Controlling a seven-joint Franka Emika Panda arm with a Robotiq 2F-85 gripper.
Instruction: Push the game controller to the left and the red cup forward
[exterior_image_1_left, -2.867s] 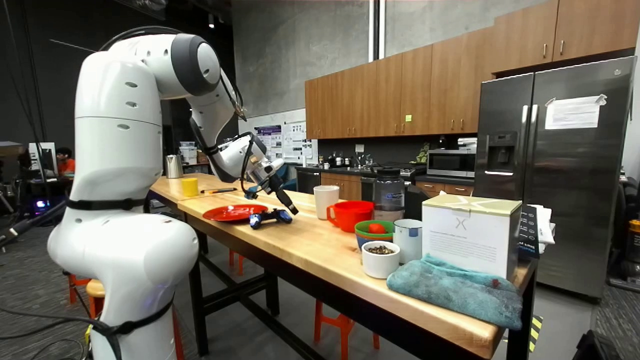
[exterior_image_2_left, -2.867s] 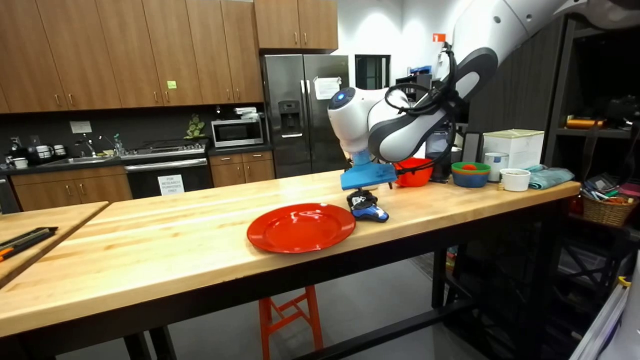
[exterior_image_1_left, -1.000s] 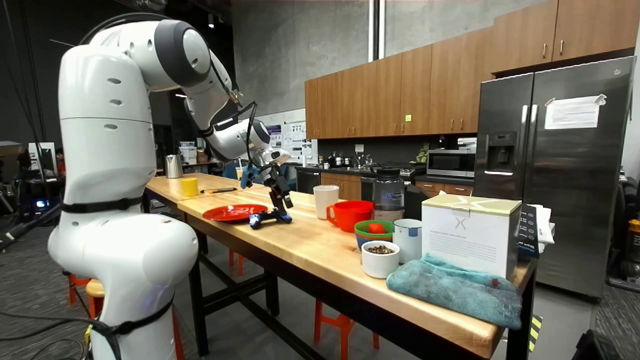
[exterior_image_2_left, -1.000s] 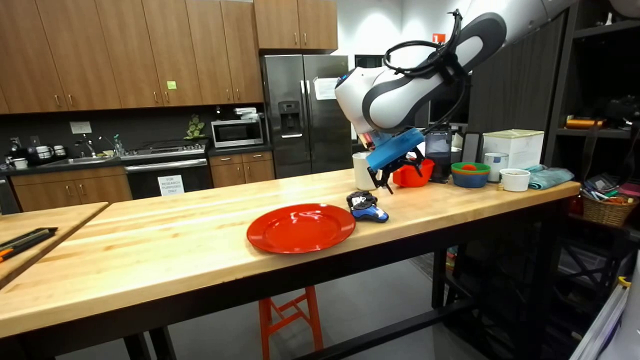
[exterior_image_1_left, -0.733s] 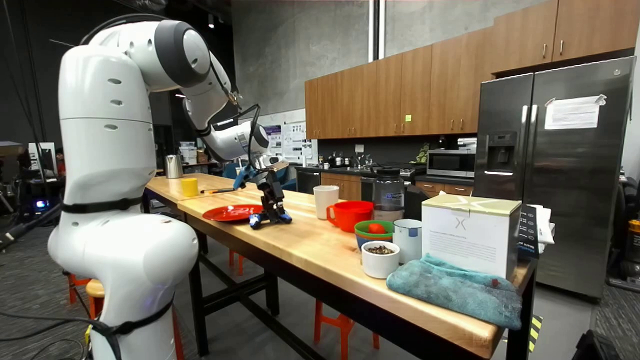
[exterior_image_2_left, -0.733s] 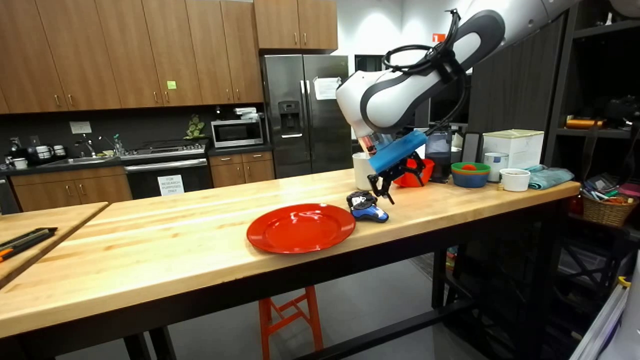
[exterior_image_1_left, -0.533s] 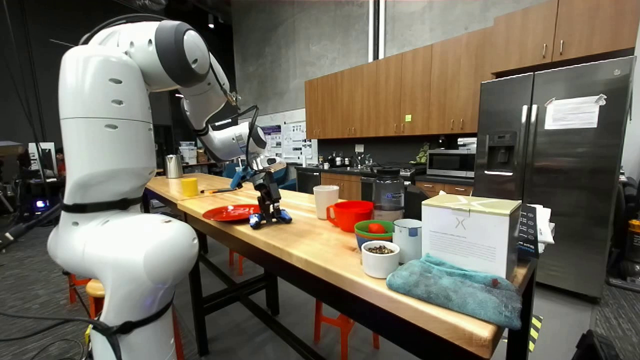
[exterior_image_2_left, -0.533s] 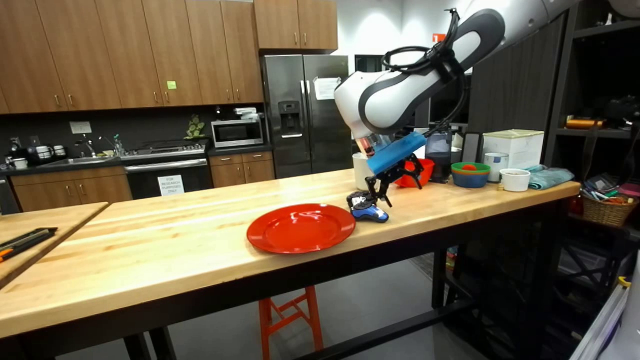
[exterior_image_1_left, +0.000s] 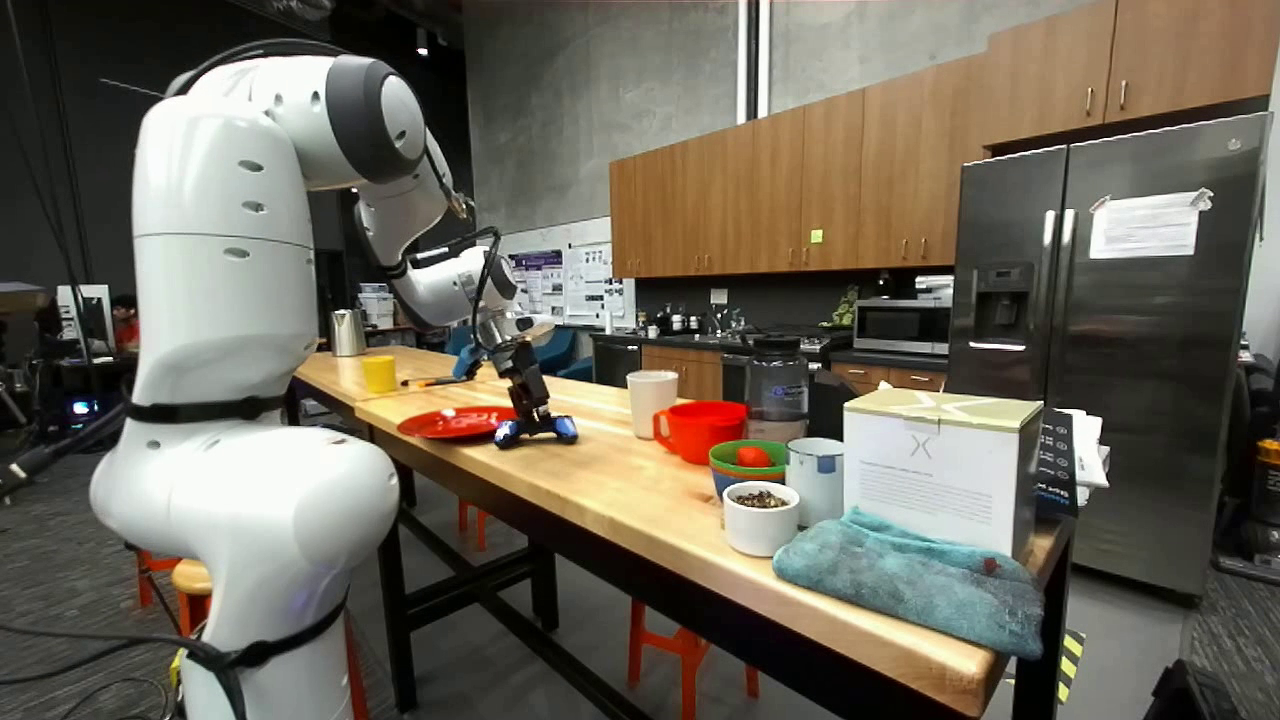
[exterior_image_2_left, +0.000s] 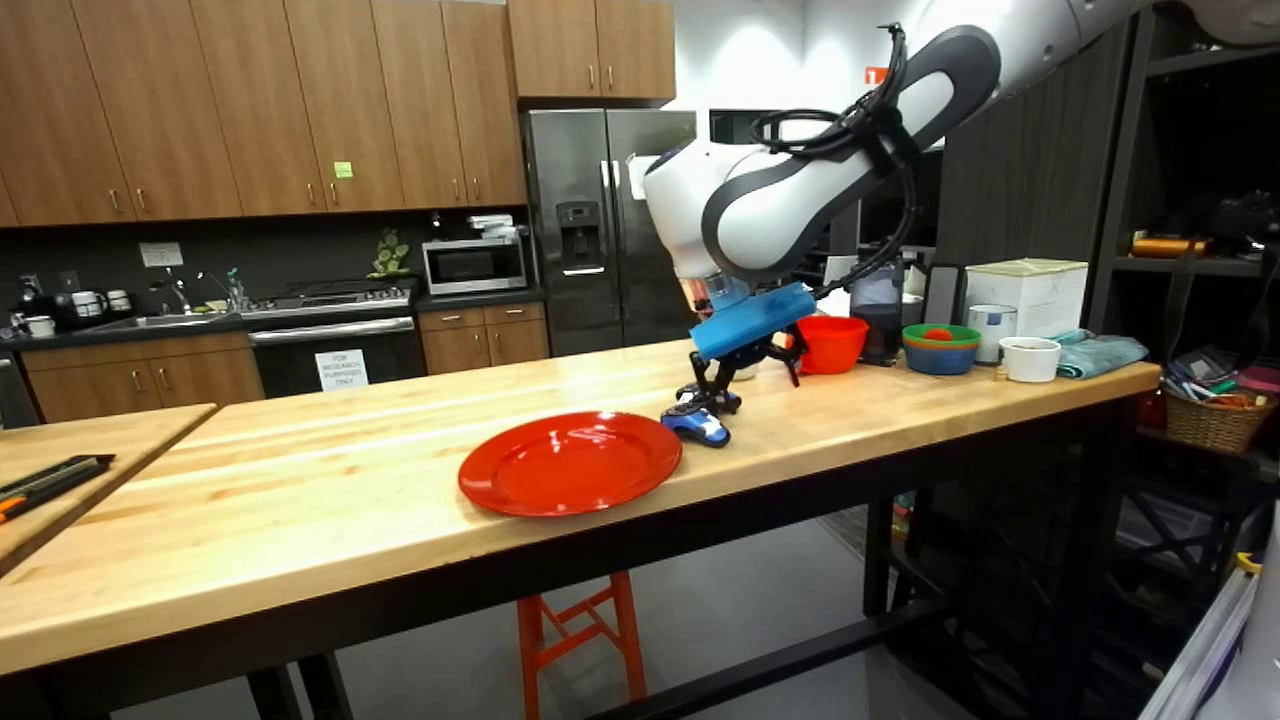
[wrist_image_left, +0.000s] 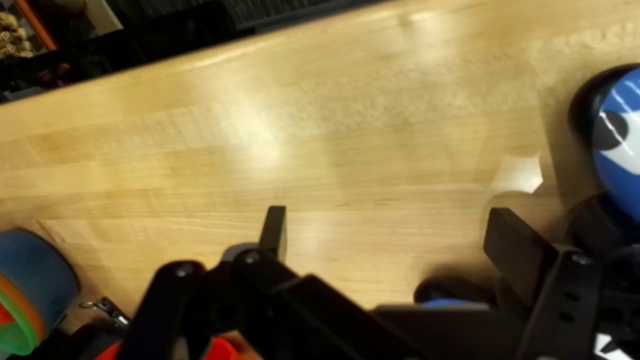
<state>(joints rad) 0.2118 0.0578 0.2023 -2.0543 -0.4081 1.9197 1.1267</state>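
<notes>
The blue, black and white game controller (exterior_image_1_left: 565, 430) lies on the table beside the red plate (exterior_image_1_left: 440, 428), and both also show in the other exterior view, controller (exterior_image_2_left: 697, 427) and plate (exterior_image_2_left: 490, 488). My gripper (exterior_image_2_left: 752, 388) is open and tilted, low over the controller. In the wrist view the gripper (wrist_image_left: 387, 217) has its fingers wide apart. Its right finger stands between the handles of the controller (wrist_image_left: 620, 170), apparently touching its body. The red cup (exterior_image_1_left: 708, 432) stands apart from the gripper, farther along the table (exterior_image_2_left: 835, 345). Only a sliver of it shows in the wrist view.
A white cup (exterior_image_1_left: 650, 400) and a dark bottle (exterior_image_1_left: 778, 385) stand near the red cup. Stacked bowls (exterior_image_1_left: 727, 480), a small white pot (exterior_image_1_left: 762, 530), a white box (exterior_image_1_left: 935, 470) and a teal cloth (exterior_image_1_left: 910, 580) sit toward the table's end. A yellow cup (exterior_image_1_left: 379, 374) stands beyond the plate.
The open gripper moved against the controller's side. Since half a second ago, gripper, controller and plate have all shifted left in both exterior views. The red cup has not moved.
</notes>
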